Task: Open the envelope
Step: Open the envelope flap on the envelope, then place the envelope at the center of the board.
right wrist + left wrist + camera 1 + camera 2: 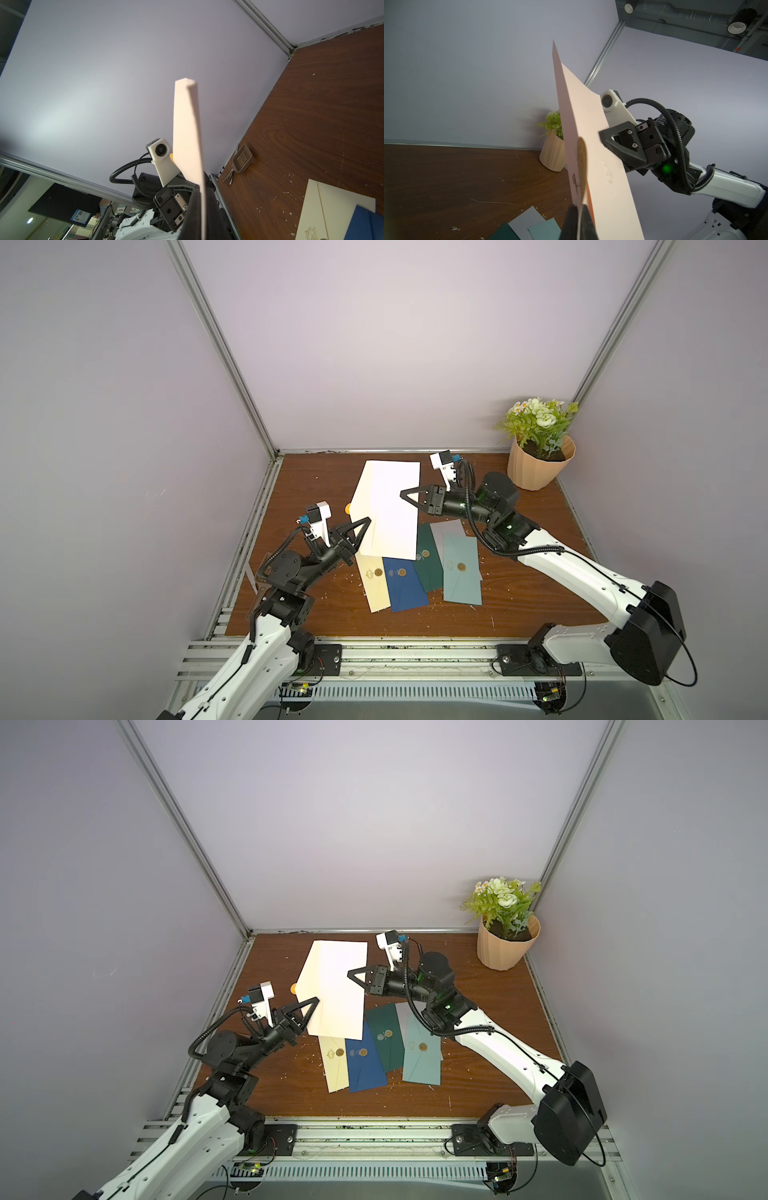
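The white envelope (386,510) is up off the table (311,614), hanging tilted in the air between the two arms, and both top views show it (334,990) over the middle and far part of the wood. The left gripper (368,520) is at its left edge, clenched tight; from the left wrist view its fingertips (572,209) pinch a thin flap (574,176) that carries a round gold seal (581,155), with a strip of orange lining showing just beside it. The right gripper (402,493) meets the opposite edge, higher up. In the right wrist view the paper (187,135) runs edge-on between its two dark fingers (193,207), which sit very close on either side (whether they actually press the sheet or stand just off it, I cannot tell). Flat on the table, nearer the arm bases, lies a fan of smaller sealed envelopes, each touching the next: cream (374,585), blue (405,585), green (428,556), grey (446,529) and teal (461,572). A potted plant (540,460) stands in the far right corner, well apart from all of it
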Robot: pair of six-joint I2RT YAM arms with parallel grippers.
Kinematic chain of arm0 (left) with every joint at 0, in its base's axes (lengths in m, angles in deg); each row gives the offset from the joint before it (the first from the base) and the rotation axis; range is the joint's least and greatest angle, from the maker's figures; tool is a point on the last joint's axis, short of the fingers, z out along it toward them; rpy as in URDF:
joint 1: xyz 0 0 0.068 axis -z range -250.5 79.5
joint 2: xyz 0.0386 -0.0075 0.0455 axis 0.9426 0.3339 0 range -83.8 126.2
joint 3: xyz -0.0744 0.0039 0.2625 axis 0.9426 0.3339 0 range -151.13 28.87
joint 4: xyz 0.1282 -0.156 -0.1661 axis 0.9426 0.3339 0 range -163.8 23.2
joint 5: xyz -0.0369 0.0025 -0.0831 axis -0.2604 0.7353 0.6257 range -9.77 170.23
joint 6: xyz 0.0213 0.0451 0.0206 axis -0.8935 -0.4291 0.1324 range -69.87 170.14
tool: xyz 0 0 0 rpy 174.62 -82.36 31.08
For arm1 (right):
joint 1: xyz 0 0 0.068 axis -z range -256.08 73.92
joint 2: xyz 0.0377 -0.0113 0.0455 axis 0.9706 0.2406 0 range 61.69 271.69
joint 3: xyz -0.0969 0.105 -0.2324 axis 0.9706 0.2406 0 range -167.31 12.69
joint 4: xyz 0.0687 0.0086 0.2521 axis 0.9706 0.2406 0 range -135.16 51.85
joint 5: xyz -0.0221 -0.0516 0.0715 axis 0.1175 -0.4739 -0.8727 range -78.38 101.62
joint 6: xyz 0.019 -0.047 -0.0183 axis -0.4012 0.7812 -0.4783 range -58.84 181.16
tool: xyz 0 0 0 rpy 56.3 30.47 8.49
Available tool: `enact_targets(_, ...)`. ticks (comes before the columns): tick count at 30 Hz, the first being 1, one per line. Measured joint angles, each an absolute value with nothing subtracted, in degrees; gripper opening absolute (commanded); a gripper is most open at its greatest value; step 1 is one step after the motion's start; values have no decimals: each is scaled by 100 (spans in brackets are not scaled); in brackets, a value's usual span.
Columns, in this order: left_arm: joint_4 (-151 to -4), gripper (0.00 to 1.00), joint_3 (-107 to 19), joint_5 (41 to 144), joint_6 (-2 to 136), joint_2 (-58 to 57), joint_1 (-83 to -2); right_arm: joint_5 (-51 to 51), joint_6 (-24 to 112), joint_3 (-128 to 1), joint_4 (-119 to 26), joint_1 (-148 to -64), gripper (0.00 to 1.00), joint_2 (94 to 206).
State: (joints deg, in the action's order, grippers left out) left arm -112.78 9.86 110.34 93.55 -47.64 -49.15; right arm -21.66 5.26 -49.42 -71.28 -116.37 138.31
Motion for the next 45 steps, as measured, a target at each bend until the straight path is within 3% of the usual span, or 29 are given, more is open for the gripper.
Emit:
enact_targets(3,-11479,0,1008,11138,9452,-4700,-4915,-2146,635,-4944,-7059,-11639,63,13912)
enact_targets(5,-11593,0,1008,11206,9504,-4674,-4915,-2083,740,-4964,-6906,-11639,67,13997)
enact_targets(18,-11831,0,1008,11294,9646,-4630,-4915,-1707,1134,-5335,-6368,-11722,71,14940)
enact_targets(24,-10323,0,562,10432,9108,-4563,-5025,-1134,1472,-5383,-5830,-11784,72,14975)
enact_targets(28,-9805,0,250,10166,8993,-4121,-5827,-266,1818,-5383,-5026,-11790,72,14660)
enact_targets(34,-9639,0,-349,10295,9030,-2353,-6924,704,2095,-5265,-4394,-11786,73,13978)
enact_targets(45,-9879,0,-3377,11788,8802,2150,-7118,988,2294,-4896,-4084,-11786,73,13882)
